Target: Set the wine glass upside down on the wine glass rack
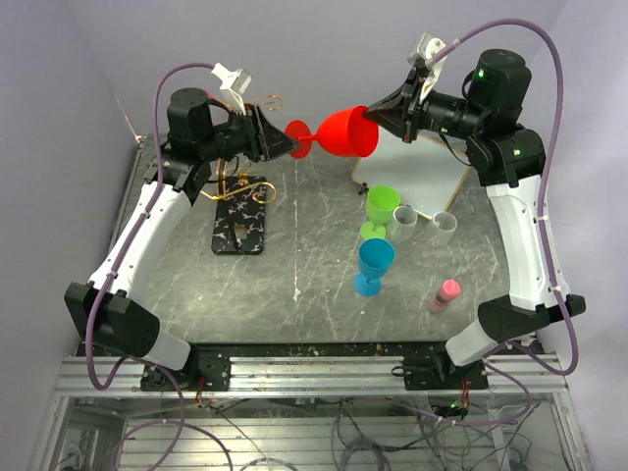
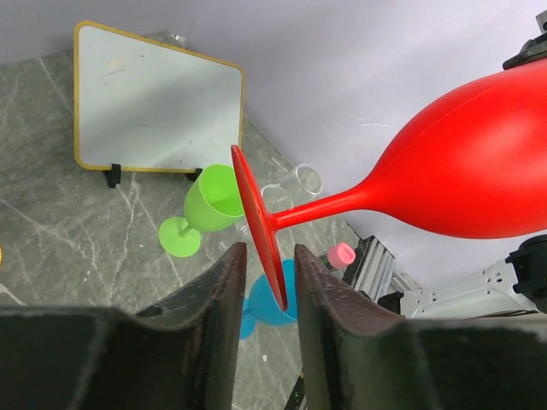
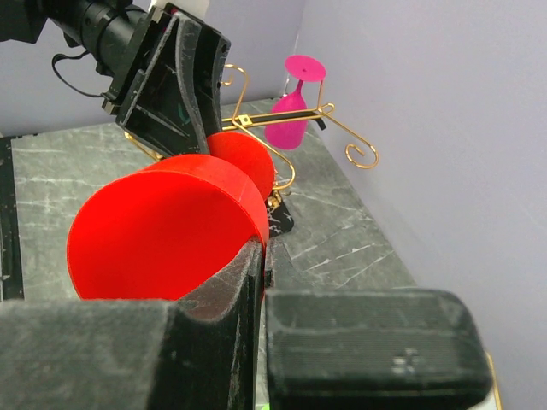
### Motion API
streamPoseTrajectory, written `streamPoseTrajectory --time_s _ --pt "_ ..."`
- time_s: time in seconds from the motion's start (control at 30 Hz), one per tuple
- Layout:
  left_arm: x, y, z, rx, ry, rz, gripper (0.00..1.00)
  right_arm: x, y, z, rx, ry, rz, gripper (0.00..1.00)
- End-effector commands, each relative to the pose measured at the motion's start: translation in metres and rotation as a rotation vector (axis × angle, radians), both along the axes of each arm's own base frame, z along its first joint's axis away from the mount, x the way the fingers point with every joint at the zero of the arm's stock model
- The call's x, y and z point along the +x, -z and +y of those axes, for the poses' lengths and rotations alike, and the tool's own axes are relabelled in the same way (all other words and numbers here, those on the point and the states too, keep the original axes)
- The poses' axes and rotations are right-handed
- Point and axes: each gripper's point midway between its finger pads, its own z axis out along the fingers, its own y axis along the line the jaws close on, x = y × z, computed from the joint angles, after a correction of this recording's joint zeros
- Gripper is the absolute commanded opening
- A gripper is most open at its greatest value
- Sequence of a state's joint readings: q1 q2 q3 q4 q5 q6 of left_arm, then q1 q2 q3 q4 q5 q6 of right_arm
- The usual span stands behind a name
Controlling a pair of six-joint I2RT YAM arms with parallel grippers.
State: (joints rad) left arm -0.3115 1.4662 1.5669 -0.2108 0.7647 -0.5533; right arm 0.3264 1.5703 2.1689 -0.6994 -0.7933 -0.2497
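A red wine glass (image 1: 343,132) hangs sideways in the air between my two arms, its foot to the left. My right gripper (image 1: 371,116) is shut on its rim, as the right wrist view (image 3: 263,256) shows. My left gripper (image 1: 291,142) is open, and its jaws straddle the thin foot (image 2: 261,231) with a gap on each side. The gold wine glass rack (image 1: 245,186) stands on its black base (image 1: 240,224) below my left gripper. In the right wrist view the rack (image 3: 333,120) has a magenta glass (image 3: 291,111) hanging upside down on it.
A green glass (image 1: 381,208) and a blue glass (image 1: 374,263) stand upright at mid table. Two clear cups (image 1: 404,224) and a pink bottle (image 1: 445,293) are to their right. A white board (image 1: 427,172) leans at the back right.
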Motion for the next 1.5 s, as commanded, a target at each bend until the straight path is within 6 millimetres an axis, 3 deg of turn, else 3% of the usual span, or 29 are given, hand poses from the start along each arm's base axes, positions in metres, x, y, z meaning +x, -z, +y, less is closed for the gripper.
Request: streamPoseTrajectory --time_s 0.0,0.17,0.27,0.37,0.47,0.6,0.8,1.1,1.23,1.33,1.47 --pt "-0.004 -0.008 -0.006 -0.003 0.037 -0.035 0.37 0.002 -0.003 -0.003 0.000 0.013 -0.025 0.00" --pt "-0.003 -0.004 -0.007 0.002 0.038 -0.033 0.10 0.003 0.001 -0.002 -0.005 0.012 -0.022 0.00" --pt "-0.004 -0.006 -0.006 0.004 0.028 -0.035 0.07 0.005 0.003 -0.002 -0.005 0.016 -0.019 0.01" --pt "-0.006 -0.007 -0.003 0.015 0.016 -0.054 0.07 0.006 0.006 -0.002 -0.008 0.020 -0.013 0.17" --pt "-0.007 -0.009 0.003 0.038 -0.010 -0.082 0.07 0.005 0.008 -0.005 -0.011 0.032 -0.011 0.26" --pt "-0.003 -0.010 0.015 0.059 -0.063 -0.095 0.07 0.001 0.006 -0.008 -0.009 0.043 -0.011 0.51" --pt "0.005 -0.027 0.048 0.054 -0.152 -0.130 0.07 -0.009 0.000 -0.017 -0.009 0.070 -0.029 0.67" --pt "0.026 -0.046 0.122 0.226 -0.404 -0.231 0.07 -0.022 -0.008 -0.041 -0.015 0.124 -0.065 0.80" --pt "0.033 -0.054 0.153 0.363 -0.553 -0.315 0.07 -0.018 0.018 -0.053 -0.067 0.174 -0.038 0.81" --pt "0.038 -0.062 0.171 0.460 -0.628 -0.368 0.07 -0.010 0.058 -0.059 -0.148 0.193 0.015 0.84" --pt "0.045 -0.071 0.178 0.593 -0.687 -0.451 0.07 -0.008 0.111 -0.062 -0.255 0.165 0.059 0.85"
